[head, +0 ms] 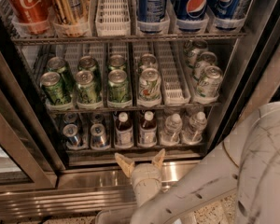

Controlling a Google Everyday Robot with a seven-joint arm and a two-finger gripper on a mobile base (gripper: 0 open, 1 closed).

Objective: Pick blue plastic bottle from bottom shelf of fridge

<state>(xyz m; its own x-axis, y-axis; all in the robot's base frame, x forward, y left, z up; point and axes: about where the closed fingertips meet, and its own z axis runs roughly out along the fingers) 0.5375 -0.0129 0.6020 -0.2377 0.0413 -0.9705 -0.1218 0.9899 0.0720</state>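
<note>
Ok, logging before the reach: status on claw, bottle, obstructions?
Claw open, low in front of bottom shelf rail. Blue plastic bottle upright, untouched, twin bottle beside it. Only that rail between claw and bottles.

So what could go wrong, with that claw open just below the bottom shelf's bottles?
1. The open two-finger gripper sits below the gap between the white-capped plastic bottle of brown liquid and its lookalike neighbour; it might nudge both or take the wrong one.
2. The steel front rail of the bottom wire shelf lies between gripper and bottles and could snag a finger.
3. The clear water bottle alongside could topple.
</note>
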